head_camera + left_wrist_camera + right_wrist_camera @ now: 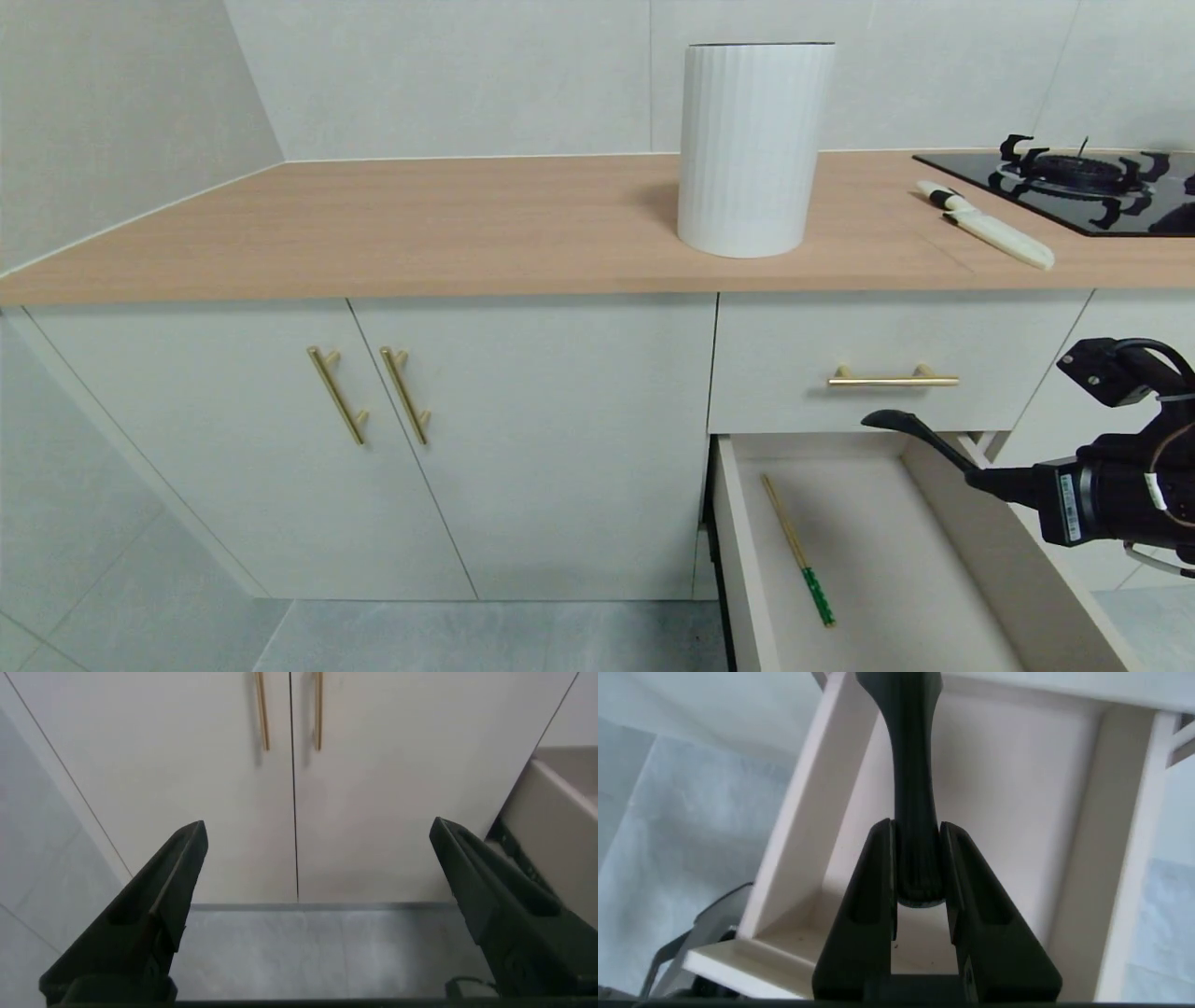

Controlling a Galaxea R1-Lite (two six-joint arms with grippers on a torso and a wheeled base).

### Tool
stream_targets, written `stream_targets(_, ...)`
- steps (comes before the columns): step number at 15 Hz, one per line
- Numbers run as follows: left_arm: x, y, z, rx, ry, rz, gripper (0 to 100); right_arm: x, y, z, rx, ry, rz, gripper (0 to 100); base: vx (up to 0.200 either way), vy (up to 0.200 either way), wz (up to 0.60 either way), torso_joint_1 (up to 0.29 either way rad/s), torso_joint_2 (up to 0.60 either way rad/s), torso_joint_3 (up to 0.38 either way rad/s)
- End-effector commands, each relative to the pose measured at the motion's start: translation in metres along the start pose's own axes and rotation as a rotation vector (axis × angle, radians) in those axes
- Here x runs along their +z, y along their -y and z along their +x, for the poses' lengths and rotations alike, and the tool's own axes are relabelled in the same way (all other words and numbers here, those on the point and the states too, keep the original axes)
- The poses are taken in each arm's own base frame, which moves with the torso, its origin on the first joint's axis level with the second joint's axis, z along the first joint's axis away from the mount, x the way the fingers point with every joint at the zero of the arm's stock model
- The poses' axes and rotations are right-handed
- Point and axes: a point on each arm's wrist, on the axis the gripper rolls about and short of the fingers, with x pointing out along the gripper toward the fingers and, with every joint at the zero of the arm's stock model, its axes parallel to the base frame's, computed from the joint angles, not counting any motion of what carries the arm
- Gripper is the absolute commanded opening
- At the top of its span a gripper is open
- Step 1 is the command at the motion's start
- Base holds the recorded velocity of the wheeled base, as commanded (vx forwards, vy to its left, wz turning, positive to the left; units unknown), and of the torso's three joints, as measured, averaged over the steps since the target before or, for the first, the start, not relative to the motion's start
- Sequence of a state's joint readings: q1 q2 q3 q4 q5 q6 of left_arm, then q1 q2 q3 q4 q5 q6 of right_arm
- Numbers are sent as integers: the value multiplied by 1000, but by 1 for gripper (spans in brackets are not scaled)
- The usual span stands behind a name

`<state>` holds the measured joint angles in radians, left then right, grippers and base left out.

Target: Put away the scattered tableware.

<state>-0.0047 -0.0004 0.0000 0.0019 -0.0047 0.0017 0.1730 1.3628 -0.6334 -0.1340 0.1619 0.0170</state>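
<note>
My right gripper (982,480) is shut on the handle of a black spoon (910,431), holding it over the right side of the open drawer (738,541). The right wrist view has the spoon's handle (910,756) clamped between the fingers (874,859), pointing out over the drawer's pale floor (1008,812). A pair of wooden chopsticks with green ends (796,551) lies inside the drawer toward its left. A white knife (985,226) rests on the wooden countertop (420,224) near the stove. My left gripper (318,831) is open, low in front of the cabinet doors (374,784).
A tall white ribbed canister (752,149) stands on the counter above the drawers. A black gas hob (1074,187) is at the back right. A shut drawer with a gold handle (892,380) sits just above the open one. Grey tiled floor (467,639) lies below.
</note>
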Motion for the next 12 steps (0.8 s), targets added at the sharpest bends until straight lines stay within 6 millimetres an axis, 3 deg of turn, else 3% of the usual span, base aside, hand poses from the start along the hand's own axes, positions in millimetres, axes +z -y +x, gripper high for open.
stream_targets(1,0,0,0,0,0,1,100,-1,0,2,1,-7,2,0,0,0,0,-119,461,320)
stream_targets(5,0,0,0,0,0,0,100,-2,1,4,0,-18,-9,0,0,0,0,-72,283,214)
stream_targets(8,0,0,0,0,0,0,100,-2,1,6,-1,-24,-8,0,0,0,0,-7,25,14)
stream_targets(12,0,0,0,0,0,0,100,-6,6,24,-17,-78,3,0,0,0,0,0,0,0)
